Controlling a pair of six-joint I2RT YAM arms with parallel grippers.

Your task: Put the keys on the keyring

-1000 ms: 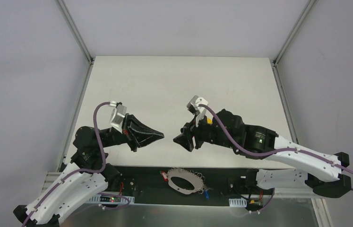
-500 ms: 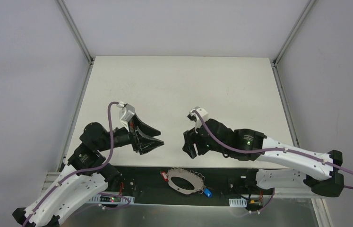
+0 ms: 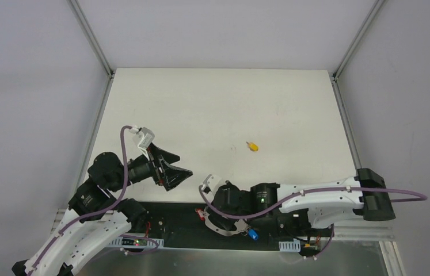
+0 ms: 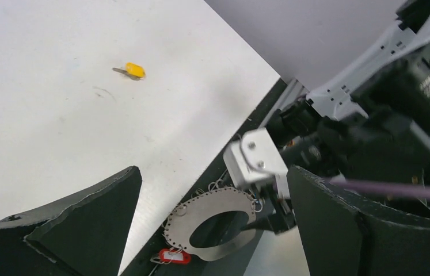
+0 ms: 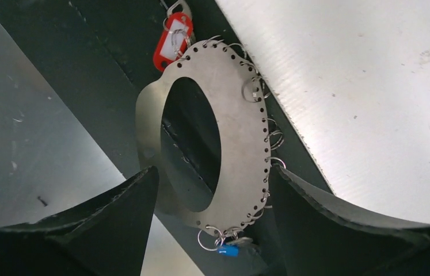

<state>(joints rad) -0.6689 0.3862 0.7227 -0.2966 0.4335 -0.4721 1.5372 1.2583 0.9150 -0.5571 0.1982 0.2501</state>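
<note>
A yellow-headed key (image 3: 252, 146) (image 4: 132, 70) lies alone on the white table (image 3: 212, 109). The keyring (image 3: 231, 227) (image 4: 212, 215) (image 5: 241, 144) is a flat silver oval plate with a large hole and small wire rings round its rim. It rests on the dark strip at the table's near edge. A red tag (image 5: 172, 41) (image 4: 173, 256) and a blue-headed key (image 5: 228, 250) (image 3: 252, 234) hang from it. My right gripper (image 3: 219, 214) (image 5: 213, 172) hovers over the plate, open, with a finger on each side of its lower end. My left gripper (image 3: 181, 180) (image 4: 212, 172) is open and empty above the near table edge.
Metal frame posts (image 3: 91, 40) rise at the table's back corners. Both arm bases and cabling (image 3: 137, 241) sit along the dark strip. The right arm (image 3: 316, 198) lies across the near edge, its white camera block (image 4: 257, 158) just ahead of the left fingers.
The right arm swung from mid-table down to the near edge over the keyring, uncovering the yellow key. The left gripper opened wide and drew back slightly.
</note>
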